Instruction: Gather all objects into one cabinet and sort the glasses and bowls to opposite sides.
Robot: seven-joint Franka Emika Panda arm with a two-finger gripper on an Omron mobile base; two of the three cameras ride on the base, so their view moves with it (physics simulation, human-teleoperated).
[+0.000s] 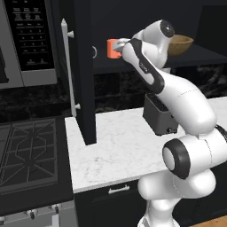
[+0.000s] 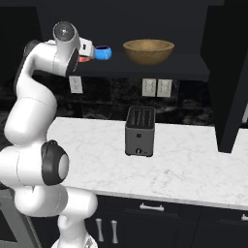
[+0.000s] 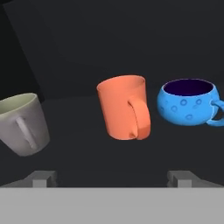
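Reaching up toward the open matte black wall cabinet (image 1: 84, 66), the white arm (image 1: 186, 111) is holding its hand level with the dark shelf (image 2: 160, 70). In the hand view the gripper (image 3: 112, 178) is showing both finger tips (image 3: 43, 177) spread wide, with nothing between them; the orange cup is standing on the shelf beyond them, apart from the tips.

The orange cup (image 3: 124, 108) is sitting upright on the shelf, handle turned toward the camera. The blue cup (image 3: 189, 103), squat, with a dark inside and ring marks on its wall, is sitting just beside it on one side, close but not touching. On the other side of the orange cup a pale grey-white cup (image 3: 22, 123) is appearing at the frame edge, tilted in this view; whether it is resting on the shelf I cannot tell.

From the right base view the blue cup (image 2: 102, 52) is standing just past the hand, and the wooden bowl (image 2: 148, 51) is sitting on the same shelf, well apart from it, farther to the right. In the left base view the orange cup (image 1: 113, 48) is peeking out beside the cabinet door (image 1: 82, 75), which is hanging open with its slim silver bar handle (image 1: 67, 66) showing. Below, the black toaster (image 2: 140, 131) is standing on the white marble counter (image 2: 193, 169).
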